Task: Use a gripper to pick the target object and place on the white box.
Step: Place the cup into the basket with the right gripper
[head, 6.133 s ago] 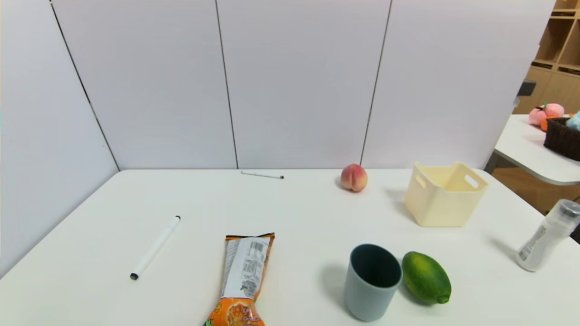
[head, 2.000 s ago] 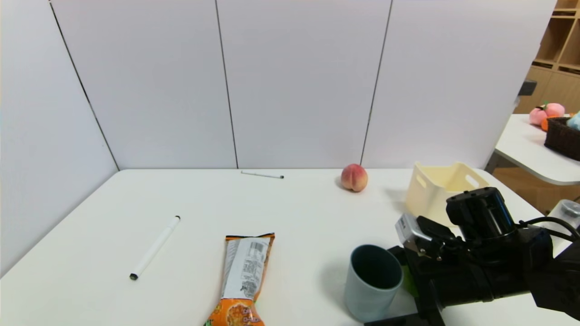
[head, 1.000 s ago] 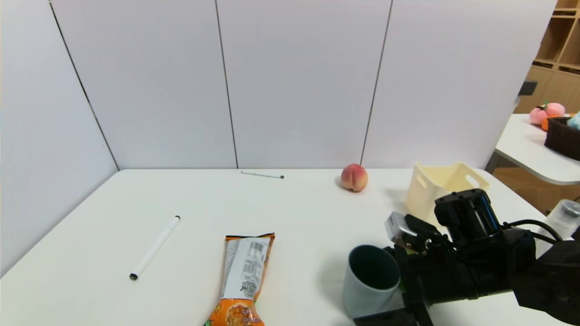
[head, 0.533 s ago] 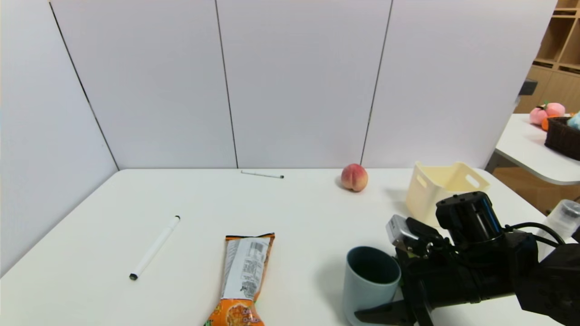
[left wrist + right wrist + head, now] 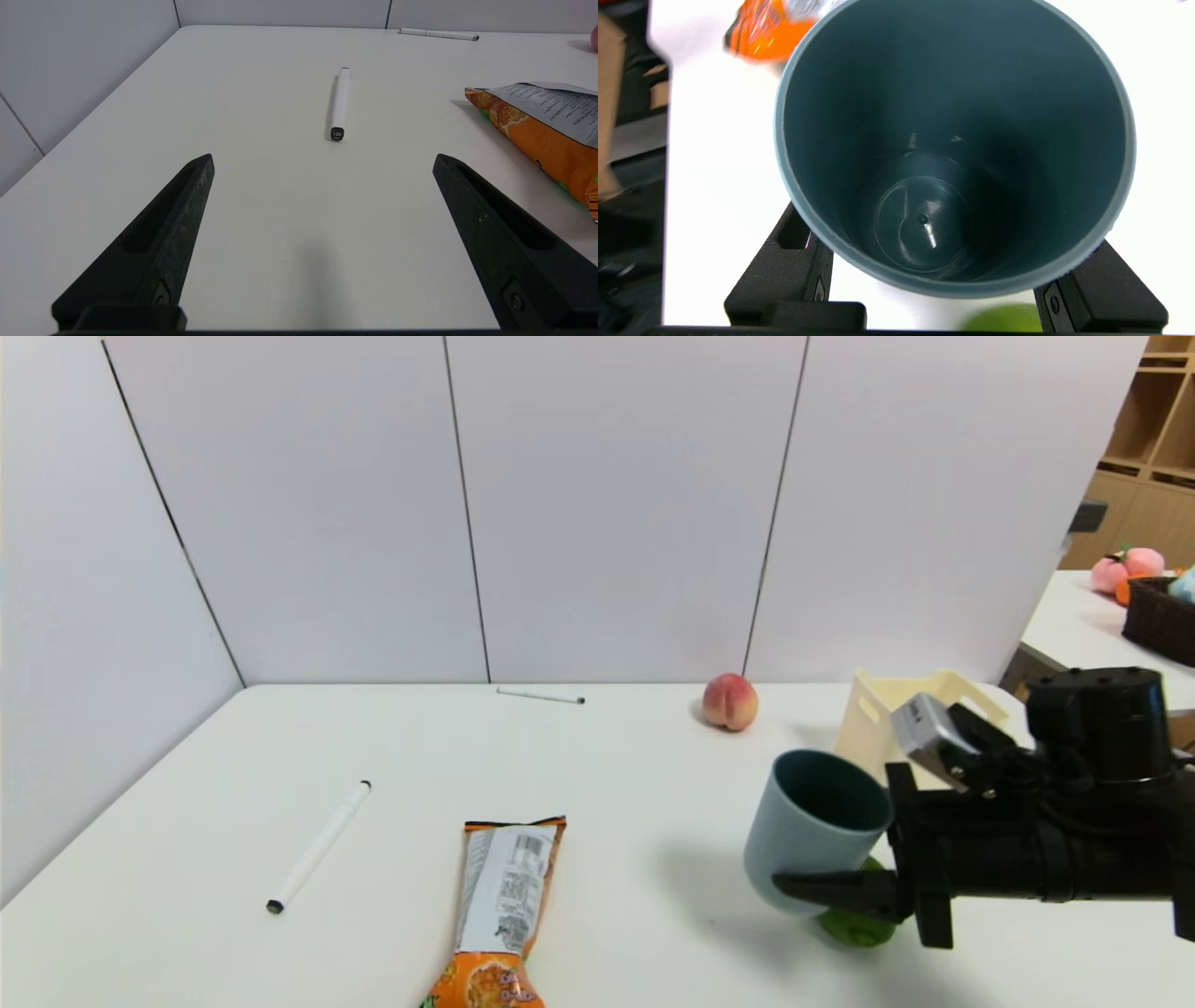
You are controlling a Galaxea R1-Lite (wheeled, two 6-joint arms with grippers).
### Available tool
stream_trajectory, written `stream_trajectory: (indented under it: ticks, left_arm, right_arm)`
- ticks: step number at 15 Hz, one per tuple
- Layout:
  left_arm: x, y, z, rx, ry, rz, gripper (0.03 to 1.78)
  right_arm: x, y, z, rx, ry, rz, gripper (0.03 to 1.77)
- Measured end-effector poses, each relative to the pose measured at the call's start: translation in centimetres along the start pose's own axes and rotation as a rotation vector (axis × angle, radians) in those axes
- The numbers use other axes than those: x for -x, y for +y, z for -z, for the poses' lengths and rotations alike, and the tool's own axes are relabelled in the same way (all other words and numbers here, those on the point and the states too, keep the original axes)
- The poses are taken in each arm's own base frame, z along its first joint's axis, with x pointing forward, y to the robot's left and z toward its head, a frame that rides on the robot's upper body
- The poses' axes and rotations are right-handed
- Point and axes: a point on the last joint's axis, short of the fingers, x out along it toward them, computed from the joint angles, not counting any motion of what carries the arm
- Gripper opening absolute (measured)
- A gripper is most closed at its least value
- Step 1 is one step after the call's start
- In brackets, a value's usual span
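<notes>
The grey-blue cup [image 5: 810, 826], the target object, hangs tilted above the table, clear of its surface. My right gripper [image 5: 805, 861] is shut on its lower wall, one black finger [image 5: 826, 889] showing at the near side. The right wrist view looks into the cup's teal inside [image 5: 952, 140], with my right gripper [image 5: 948, 266] clamped on both sides of it. The white box [image 5: 868, 735] stands just behind the cup, partly hidden by the arm. My left gripper [image 5: 322, 161] is open and empty over the left of the table.
A lime [image 5: 845, 931] lies under the held cup. A snack bag [image 5: 499, 905], a white marker [image 5: 319, 846], a thin pen [image 5: 540, 696] and a peach [image 5: 729, 702] lie on the table. A side table with a wicker basket [image 5: 1158, 616] stands at the right.
My right gripper closed on the cup, then lifted it off the table and carried it back and right toward the white box. The lime now shows beneath it.
</notes>
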Motion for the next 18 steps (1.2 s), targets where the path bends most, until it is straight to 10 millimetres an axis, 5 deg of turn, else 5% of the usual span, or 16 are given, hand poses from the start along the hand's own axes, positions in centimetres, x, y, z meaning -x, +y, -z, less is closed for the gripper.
stream_trajectory:
  ticks: [9, 13, 18]
  left_arm:
    - [0.0, 0.0, 0.0, 0.0, 0.0, 0.0, 1.69]
    - [0.0, 0.0, 0.0, 0.0, 0.0, 0.0, 1.69]
    - [0.0, 0.0, 0.0, 0.0, 0.0, 0.0, 1.69]
  right_arm:
    - [6.3, -3.6, -6.6, 0.153, -0.135, 0.53, 1.1]
    - [6.6, -6.3, -8.5, -0.006, -0.155, 0.841, 1.1]
    - [5.0, -9.2, -6.9, -0.214, -0.114, 1.055, 1.1]
